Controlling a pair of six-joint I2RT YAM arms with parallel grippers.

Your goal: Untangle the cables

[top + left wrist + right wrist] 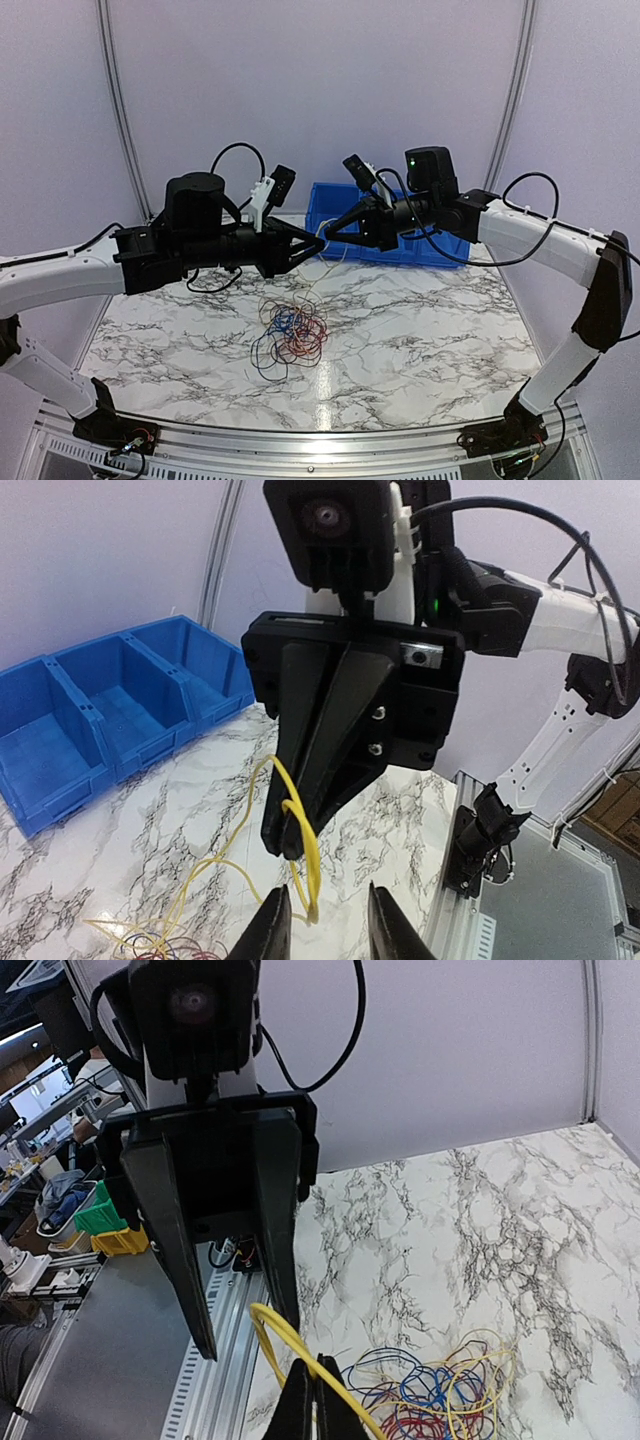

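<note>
Passing a strand across, apparently: right pincer (315, 1372) is clenching the yellow cable (285, 1332) aloft, left pincer (320, 908) is gaping around it. Next: drawing it clear of the cables (293, 335) heaped on the bench (430, 325).

My cables (292, 333) lie mid-table (450, 330) in a loopy red, blue, yellow and dark tangle; one yellow strand (283, 1332) rises, pinched in my right claw (315, 1392).

Blue bin (330, 205) at marble table (430, 340) rear.
</note>
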